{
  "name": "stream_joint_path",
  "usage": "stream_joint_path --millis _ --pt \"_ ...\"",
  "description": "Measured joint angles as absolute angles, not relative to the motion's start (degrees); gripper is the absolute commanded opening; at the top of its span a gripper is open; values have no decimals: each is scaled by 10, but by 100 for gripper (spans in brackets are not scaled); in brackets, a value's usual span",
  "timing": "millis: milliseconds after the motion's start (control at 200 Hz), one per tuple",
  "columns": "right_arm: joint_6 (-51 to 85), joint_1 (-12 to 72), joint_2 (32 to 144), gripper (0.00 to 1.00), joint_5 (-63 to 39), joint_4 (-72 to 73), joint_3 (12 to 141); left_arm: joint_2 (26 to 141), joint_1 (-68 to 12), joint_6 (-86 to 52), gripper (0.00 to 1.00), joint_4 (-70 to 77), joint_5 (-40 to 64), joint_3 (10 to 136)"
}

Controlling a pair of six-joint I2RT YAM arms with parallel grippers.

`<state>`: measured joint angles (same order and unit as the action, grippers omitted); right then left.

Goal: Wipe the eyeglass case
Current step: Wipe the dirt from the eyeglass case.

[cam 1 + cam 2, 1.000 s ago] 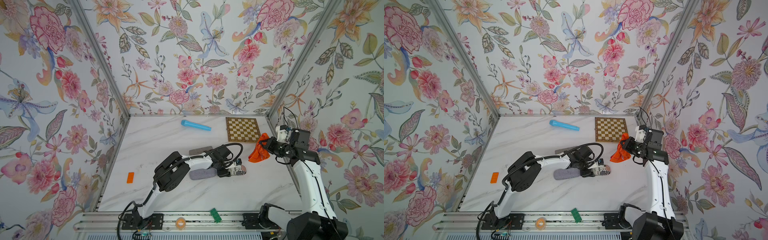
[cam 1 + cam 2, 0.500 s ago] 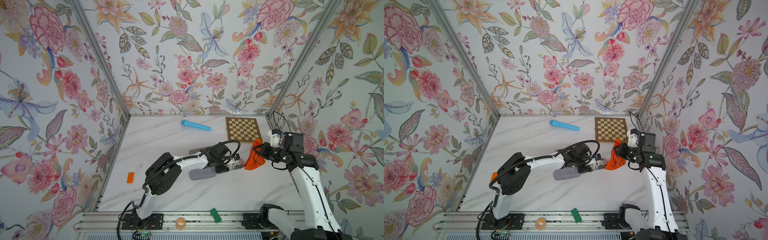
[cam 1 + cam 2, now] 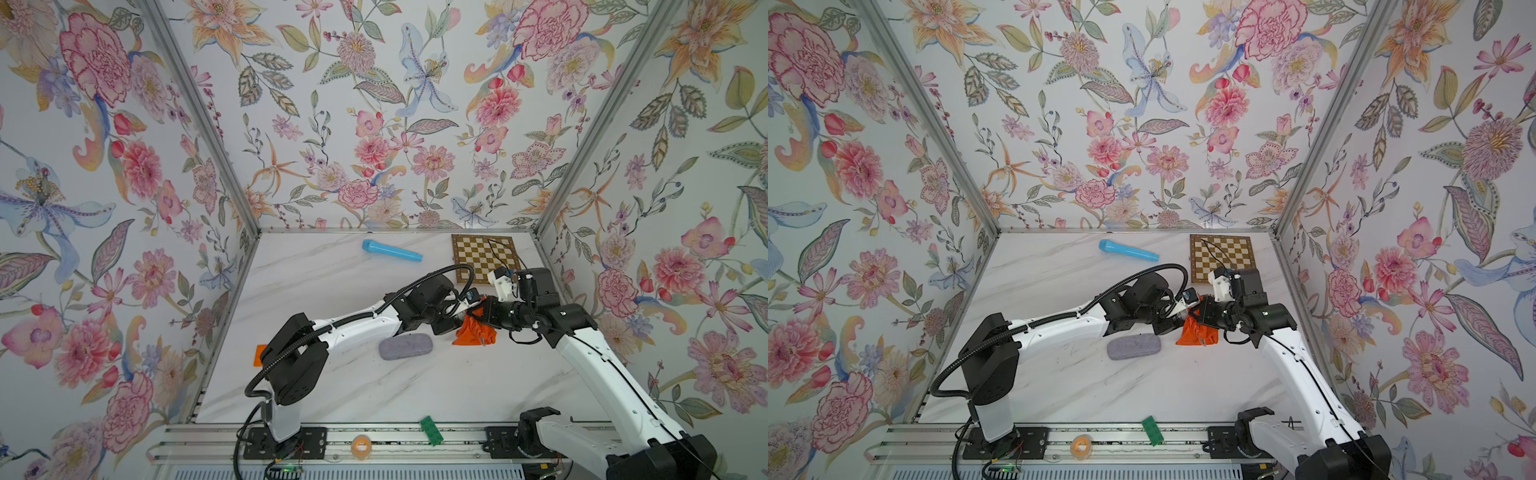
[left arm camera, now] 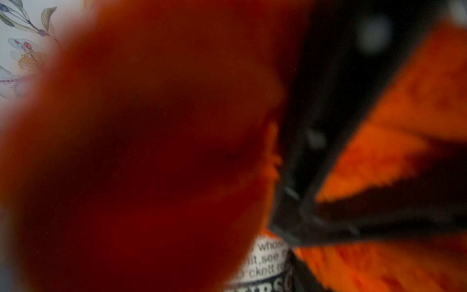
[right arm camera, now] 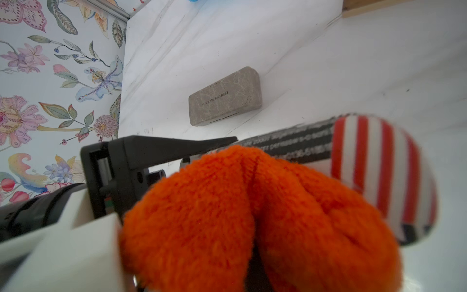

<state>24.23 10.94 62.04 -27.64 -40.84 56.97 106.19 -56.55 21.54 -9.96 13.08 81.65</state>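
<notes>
- White marble tabletop [image 3: 332, 291], boxed in by floral walls.
- The striped eyeglass case [image 5: 379, 172] is lifted off the marble, clamped in the left gripper [image 3: 456, 319], near the chessboard [image 3: 484, 257].
- The orange cloth [image 3: 476, 332], pinched tight in the right gripper [image 3: 484, 315], is bunched against the case's side (the right wrist view shows them touching).
- My judgement: cloth and case have met, but strokes along the case's length are left to do.
- A grey felt case [image 3: 405, 347] and a beige hard case [image 5: 225, 96] lie on the marble, apart from both grippers.
</notes>
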Motion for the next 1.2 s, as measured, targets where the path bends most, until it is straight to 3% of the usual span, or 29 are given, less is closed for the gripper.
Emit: stream_joint_path --millis 170,415,691,906,1196 --pt "214 52 632 0 -271 -434 613 1027 -570 215 34 -98 126 792" --pt "222 161 653 0 -267 -399 623 1012 -571 215 34 -107 117 786" --pt "217 68 667 0 -313 -398 648 1006 -576 215 34 -93 117 784" --pt "277 149 656 0 -359 -291 593 978 -573 204 34 -106 112 765" --pt "265 41 661 0 -396 -305 605 977 -582 202 34 -91 114 762"
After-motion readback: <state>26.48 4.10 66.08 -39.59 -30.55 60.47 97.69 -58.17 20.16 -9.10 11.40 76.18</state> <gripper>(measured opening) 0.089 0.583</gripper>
